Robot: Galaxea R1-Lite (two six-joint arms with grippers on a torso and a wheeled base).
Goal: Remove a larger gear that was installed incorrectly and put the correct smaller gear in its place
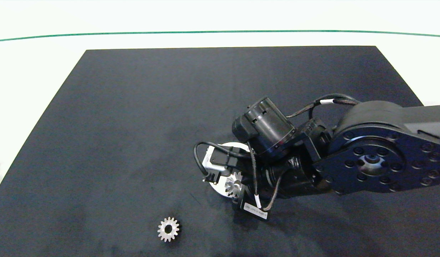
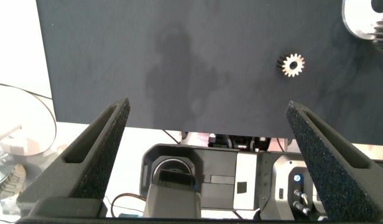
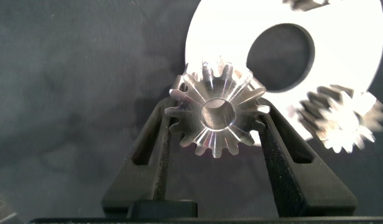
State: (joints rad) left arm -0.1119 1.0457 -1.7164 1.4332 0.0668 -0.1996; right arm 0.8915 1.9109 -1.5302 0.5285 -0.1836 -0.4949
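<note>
Your right hand [image 3: 217,134] pinches a shiny silver metal gear with long pointed teeth [image 3: 216,116] just above the round white base plate [image 3: 341,56]. A small grey blunt-toothed spur gear [image 1: 168,229] lies on the black desk [image 1: 134,125], near-left. Your left hand [image 2: 210,155], spread, hangs off the desk's edge.

R arm [image 1: 377,160] enters from right edge, wrist bent down over mat; R gripper [image 3: 217,134] fingers [image 3: 161,146] clamped on a gear's two sides. L gripper [image 2: 210,118] off-table, fingers [image 2: 95,149] spread wide, holding nothing.
</note>
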